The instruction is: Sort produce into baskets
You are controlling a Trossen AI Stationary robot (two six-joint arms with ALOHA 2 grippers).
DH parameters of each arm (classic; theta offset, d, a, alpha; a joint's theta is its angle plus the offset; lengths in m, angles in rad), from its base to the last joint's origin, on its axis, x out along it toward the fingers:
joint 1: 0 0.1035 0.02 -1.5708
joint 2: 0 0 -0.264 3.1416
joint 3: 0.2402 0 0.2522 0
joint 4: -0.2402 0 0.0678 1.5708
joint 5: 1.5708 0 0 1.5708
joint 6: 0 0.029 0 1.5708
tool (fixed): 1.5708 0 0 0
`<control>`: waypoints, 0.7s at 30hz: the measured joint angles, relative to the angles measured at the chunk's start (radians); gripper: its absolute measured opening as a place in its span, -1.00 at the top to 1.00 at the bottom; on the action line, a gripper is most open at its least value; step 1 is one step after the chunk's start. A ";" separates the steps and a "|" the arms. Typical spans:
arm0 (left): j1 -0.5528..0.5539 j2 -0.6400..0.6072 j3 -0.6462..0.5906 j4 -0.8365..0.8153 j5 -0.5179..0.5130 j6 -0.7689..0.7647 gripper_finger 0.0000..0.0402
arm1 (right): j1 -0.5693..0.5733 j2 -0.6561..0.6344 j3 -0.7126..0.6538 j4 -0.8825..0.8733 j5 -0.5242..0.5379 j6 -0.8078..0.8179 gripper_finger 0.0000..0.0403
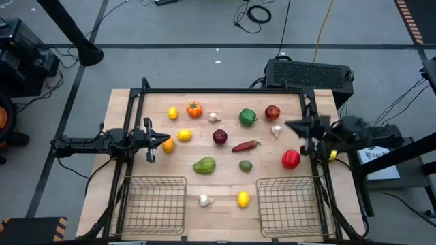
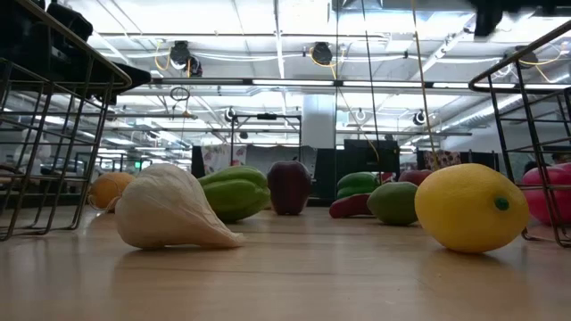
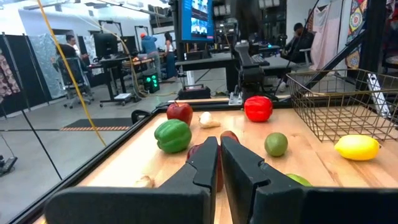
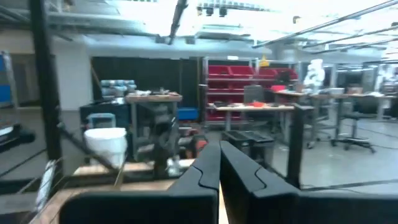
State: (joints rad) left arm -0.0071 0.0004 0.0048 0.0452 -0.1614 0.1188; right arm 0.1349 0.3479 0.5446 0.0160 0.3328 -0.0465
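The produce lies scattered over the wooden table: lemons, an orange, apples, green peppers, a red chili, garlic bulbs and a red pepper. Two wire baskets stand at the near edge, one left and one right. A garlic bulb and a lemon lie on the table between them. My left gripper is shut at the table's left side, with the orange just off its tip. My right gripper is shut and raised over the right side.
A dark metal frame borders the table on its far, left and right sides. A black box sits behind the far right corner. Bare wood shows between the two baskets around the garlic and lemon.
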 joint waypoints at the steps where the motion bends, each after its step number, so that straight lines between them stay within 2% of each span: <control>1: 0.000 0.000 0.000 0.000 0.000 0.000 0.85 | 0.000 0.052 0.081 -0.035 0.012 -0.005 1.00; 6: 0.000 0.000 0.000 0.000 0.000 -0.001 0.85 | 0.000 0.320 0.464 -0.222 0.032 -0.058 1.00; 11: 0.000 0.000 0.000 -0.001 -0.001 0.000 0.85 | 0.000 0.554 0.691 -0.347 0.033 -0.065 1.00; 17: 0.000 0.000 0.000 0.000 -0.045 0.000 0.85 | 0.000 0.748 0.740 -0.480 0.032 0.013 1.00; 21: 0.000 0.000 0.000 0.000 -0.053 -0.006 0.85 | 0.000 0.807 0.641 -0.509 0.032 0.058 1.00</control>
State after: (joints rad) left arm -0.0071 0.0003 0.0048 0.0456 -0.2142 0.1131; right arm 0.1349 1.1548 1.1858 -0.4932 0.3650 0.0115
